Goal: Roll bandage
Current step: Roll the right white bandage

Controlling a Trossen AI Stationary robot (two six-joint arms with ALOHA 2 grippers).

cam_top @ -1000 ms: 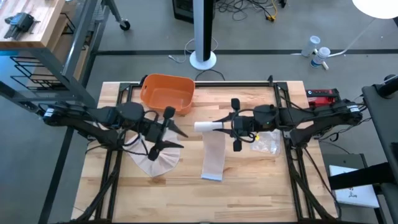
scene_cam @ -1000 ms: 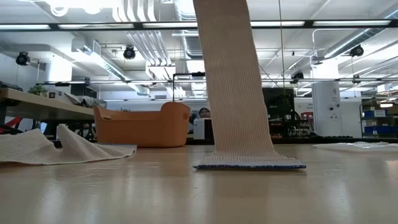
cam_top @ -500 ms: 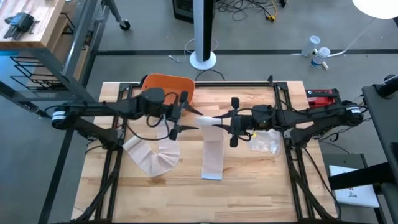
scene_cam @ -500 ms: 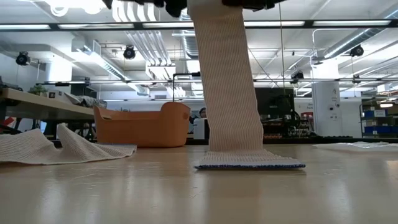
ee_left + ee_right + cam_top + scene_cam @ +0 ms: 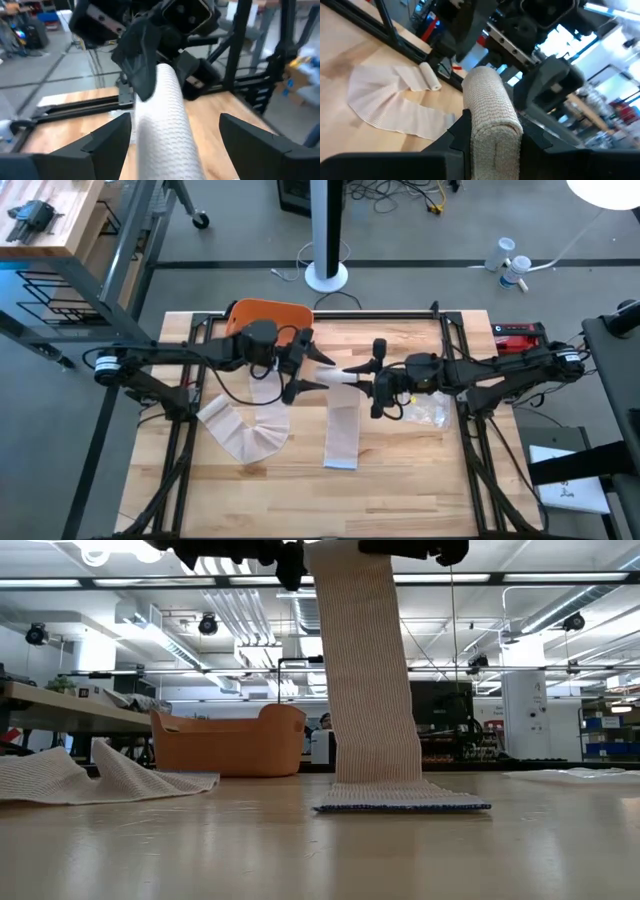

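Beige bandage roll [image 5: 338,377] pinched in right gripper [image 5: 372,379], left gripper [image 5: 312,370] spread at roll's 9 o'clock end; risks skewed winding if tail [image 5: 342,430] slackens.

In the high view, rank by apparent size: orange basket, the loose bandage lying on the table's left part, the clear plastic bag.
1. Loose bandage and orange basket: they look about alike there, and the left arm hides part of the basket, so I won't rank them.
2. Clear plastic bag: clearly the smallest, though the right arm covers part of it.

Bandage [image 5: 365,670] top, both arms cut off above, low view.
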